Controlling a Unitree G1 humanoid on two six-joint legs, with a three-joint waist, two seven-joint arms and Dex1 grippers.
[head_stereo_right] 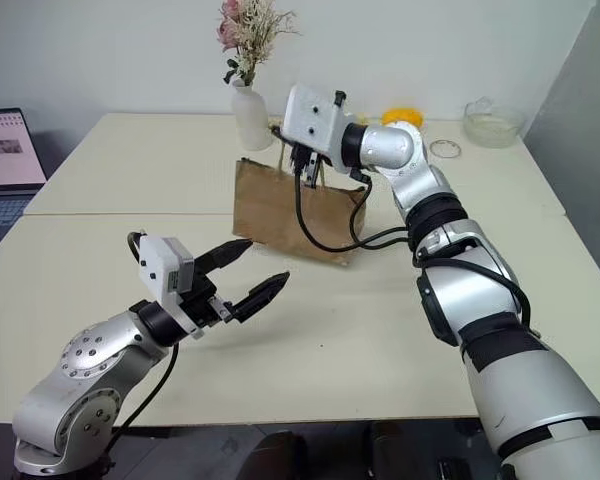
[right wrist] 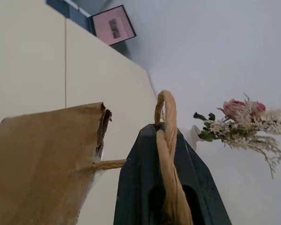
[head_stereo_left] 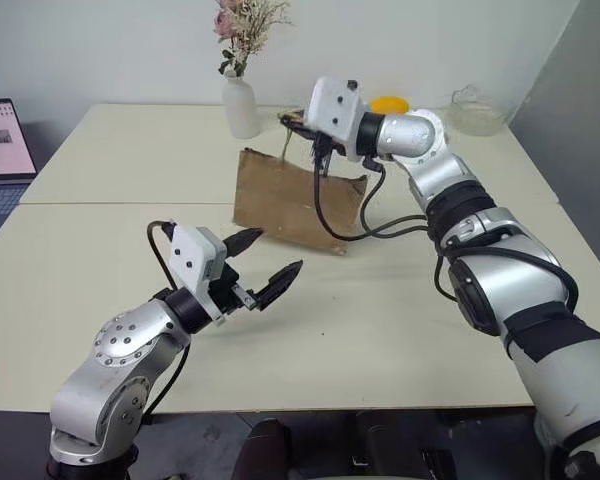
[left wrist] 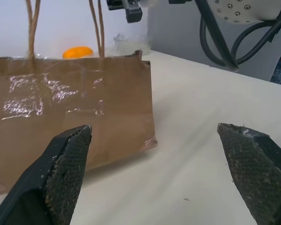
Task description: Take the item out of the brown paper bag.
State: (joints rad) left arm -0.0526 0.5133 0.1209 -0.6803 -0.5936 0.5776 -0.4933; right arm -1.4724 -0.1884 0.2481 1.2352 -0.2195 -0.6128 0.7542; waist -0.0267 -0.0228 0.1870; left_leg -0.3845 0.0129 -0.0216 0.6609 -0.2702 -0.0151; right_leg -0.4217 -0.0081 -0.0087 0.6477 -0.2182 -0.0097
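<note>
Nearest, one left gripper [head_stereo_left: 263, 262] hangs over the cream table [head_stereo_left: 380, 330], its two black fingers spread wide and empty, facing the bag. Beyond it stands one brown paper bag [head_stereo_left: 290, 200], no printing readable on it, with what's inside hidden. One right gripper [right wrist: 165, 187] pinches a tan loop handle [right wrist: 167, 140]. Behind: one white vase [head_stereo_left: 241, 108], one yellow fruit [head_stereo_left: 389, 103], one glass bowl [head_stereo_left: 476, 110], one laptop [head_stereo_left: 2, 145].
</note>
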